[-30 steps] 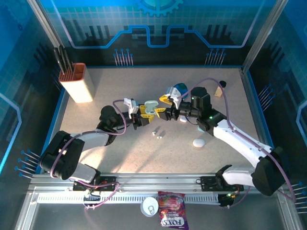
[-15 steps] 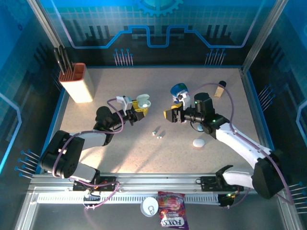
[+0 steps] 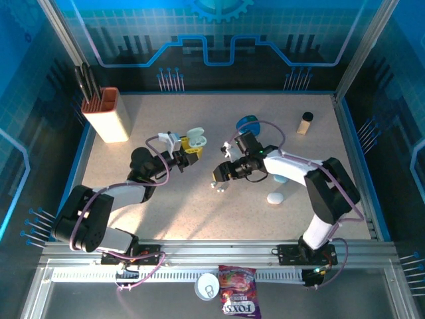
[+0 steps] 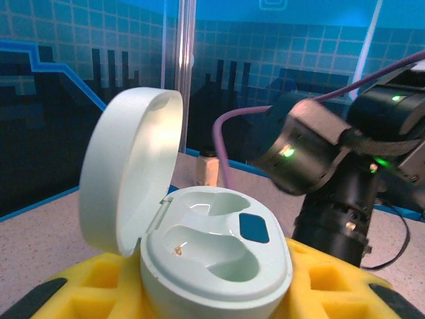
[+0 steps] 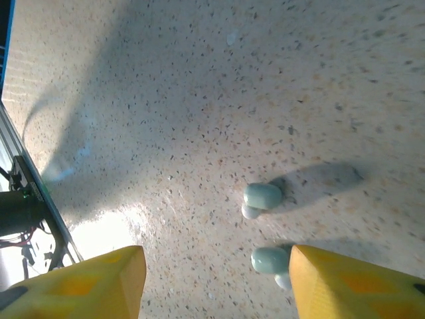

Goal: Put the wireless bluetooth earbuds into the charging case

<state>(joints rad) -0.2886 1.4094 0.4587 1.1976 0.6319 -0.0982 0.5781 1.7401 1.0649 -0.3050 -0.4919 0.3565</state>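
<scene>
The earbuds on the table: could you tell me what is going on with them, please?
The left gripper holds an open charging case, lid up and both wells empty. The right gripper hangs open just above two pale teal earbuds lying on the table; neither is gripped yet.

Cool blue light tints the dim walls, while the table (image 3: 332, 133) takes a warm glare, brightest near the arms' bases. Soft arm shadows cross its middle. At the right wrist, the earbuds (image 5: 262, 196) throw long shadows rightward, a white hot spot burns lower left, and the yellow fingers (image 5: 352, 286) sit blurred. At the left wrist, the case (image 4: 212, 259) gleams sharp against a darker, softer backdrop
</scene>
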